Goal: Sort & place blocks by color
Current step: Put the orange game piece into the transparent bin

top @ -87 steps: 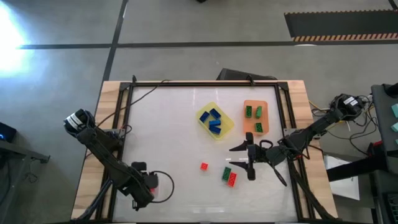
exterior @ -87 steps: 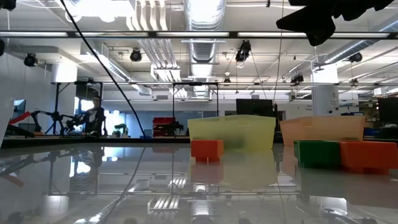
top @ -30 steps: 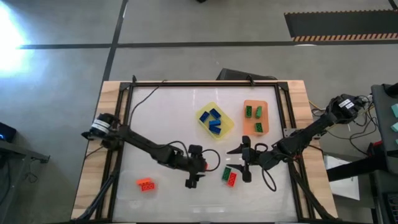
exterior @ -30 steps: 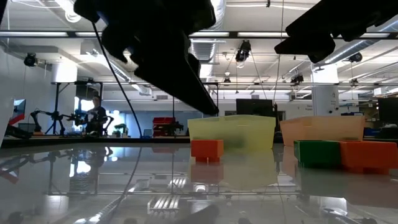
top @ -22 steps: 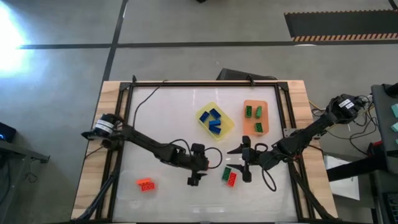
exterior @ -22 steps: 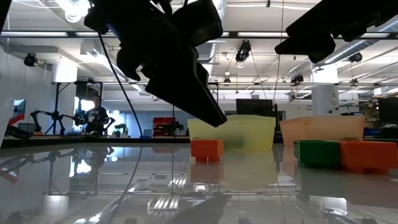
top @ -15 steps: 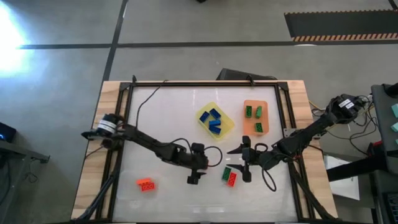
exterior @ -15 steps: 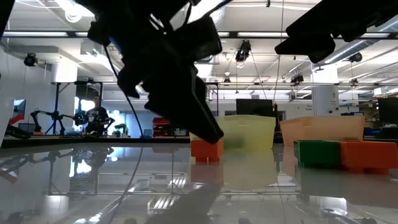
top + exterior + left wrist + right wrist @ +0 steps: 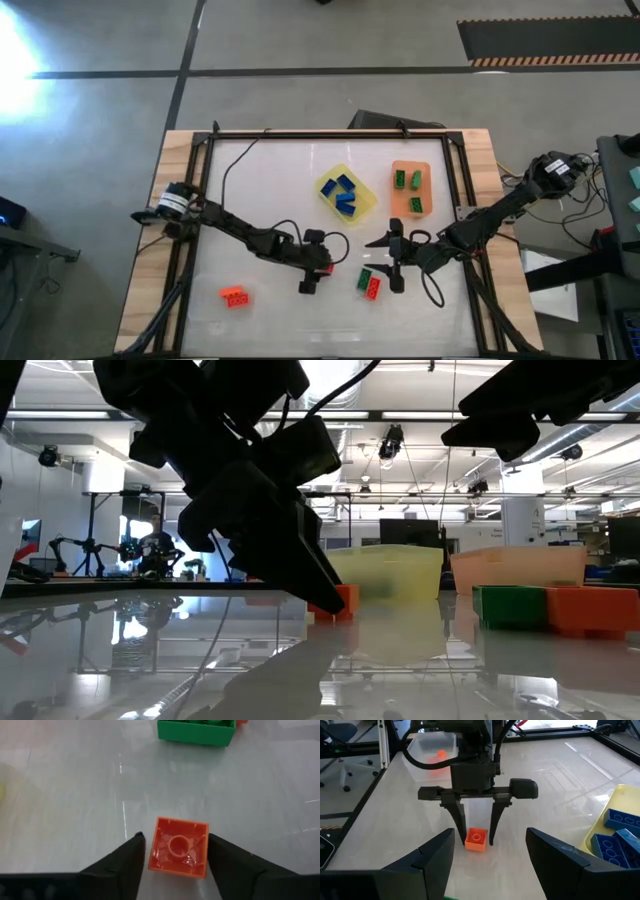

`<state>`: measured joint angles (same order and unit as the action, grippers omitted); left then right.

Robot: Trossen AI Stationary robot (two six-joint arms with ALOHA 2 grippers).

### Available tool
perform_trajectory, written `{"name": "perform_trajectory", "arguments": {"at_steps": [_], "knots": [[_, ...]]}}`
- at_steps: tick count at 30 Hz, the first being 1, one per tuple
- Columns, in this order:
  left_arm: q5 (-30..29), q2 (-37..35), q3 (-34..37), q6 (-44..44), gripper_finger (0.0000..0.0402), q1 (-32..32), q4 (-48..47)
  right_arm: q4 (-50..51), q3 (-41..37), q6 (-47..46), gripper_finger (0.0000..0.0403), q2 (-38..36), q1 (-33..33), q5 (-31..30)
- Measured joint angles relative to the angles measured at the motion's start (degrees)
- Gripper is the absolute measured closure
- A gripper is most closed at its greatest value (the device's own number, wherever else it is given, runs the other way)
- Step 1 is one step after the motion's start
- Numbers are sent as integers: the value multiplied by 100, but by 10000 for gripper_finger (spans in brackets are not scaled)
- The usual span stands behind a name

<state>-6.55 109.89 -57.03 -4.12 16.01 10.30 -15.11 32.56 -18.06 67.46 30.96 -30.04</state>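
Glossy white table (image 9: 260, 180), workshop room behind, no readable writing; left gripper (image 9: 477, 839) straddles orange block (image 9: 178, 847), jaws parted; right gripper (image 9: 392, 262) spread wide, empty

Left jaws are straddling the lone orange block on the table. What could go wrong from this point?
The left gripper has its jaws either side of the small orange block, apparently not yet clamped; the block sits slightly skewed, so closing may twist or squirt it out. The right gripper hovers close by over the green and orange pair; lifting toward it risks a brush.
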Motion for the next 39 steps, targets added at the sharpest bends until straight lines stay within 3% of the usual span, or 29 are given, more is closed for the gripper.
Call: {"name": "perform_trajectory", "arguments": {"at_steps": [5,13,20,30,39], "knots": [[1,0,2,0,277,0,11,-14,0,0,168,0,0,-2],[5,-145,-96,4,280,44,-43,-14,0,0,168,0,0,-1],[9,-788,-125,-2,280,284,-500,2,-4,-42,168,-2,0,-2],[-140,-2023,-468,-1327,280,817,-2934,22,-4,-46,168,9,0,-2],[-28,-2465,-909,-3075,280,1308,-5706,20,-4,-49,168,11,0,-4]]}}
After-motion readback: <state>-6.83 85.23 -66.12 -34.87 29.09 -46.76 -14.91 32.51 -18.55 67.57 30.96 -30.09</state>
